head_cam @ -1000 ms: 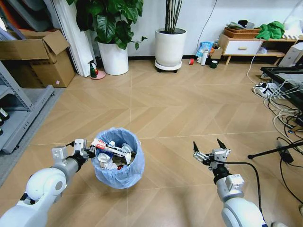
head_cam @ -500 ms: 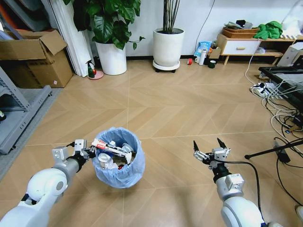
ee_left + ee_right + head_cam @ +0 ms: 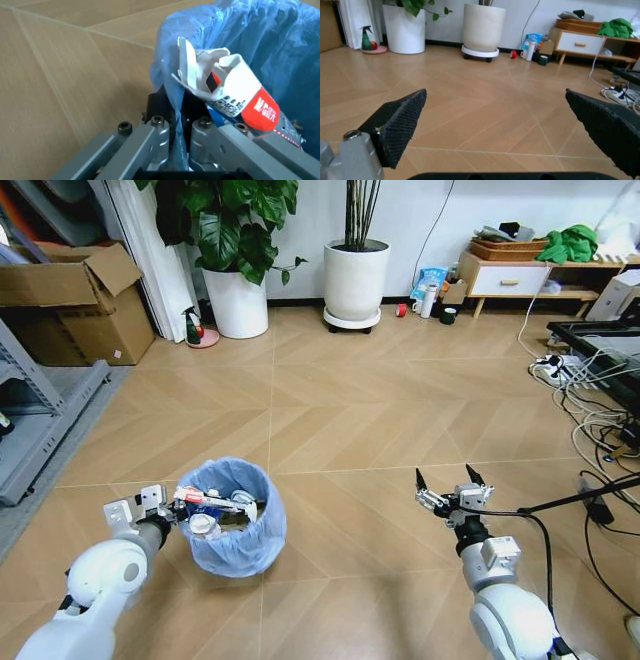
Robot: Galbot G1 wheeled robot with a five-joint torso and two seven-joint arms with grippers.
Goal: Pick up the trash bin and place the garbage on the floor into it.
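Bin (image 3: 232,520) sits lower left of the head view just above the floor (image 3: 350,420), full of garbage (image 3: 215,505). Left gripper (image 3: 160,505) pinches its bagged rim (image 3: 172,108); right gripper (image 3: 450,490) hangs spread, empty. Advice: keep the bin level, clamp firm.

One trash bin (image 3: 232,520), two claws (image 3: 165,505) (image 3: 449,486)

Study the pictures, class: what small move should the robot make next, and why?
Probably set the trash bin down on the floor and let go. The left gripper is clamped on its blue-bagged rim, the garbage already lies inside, and the right gripper hangs open holding nothing.
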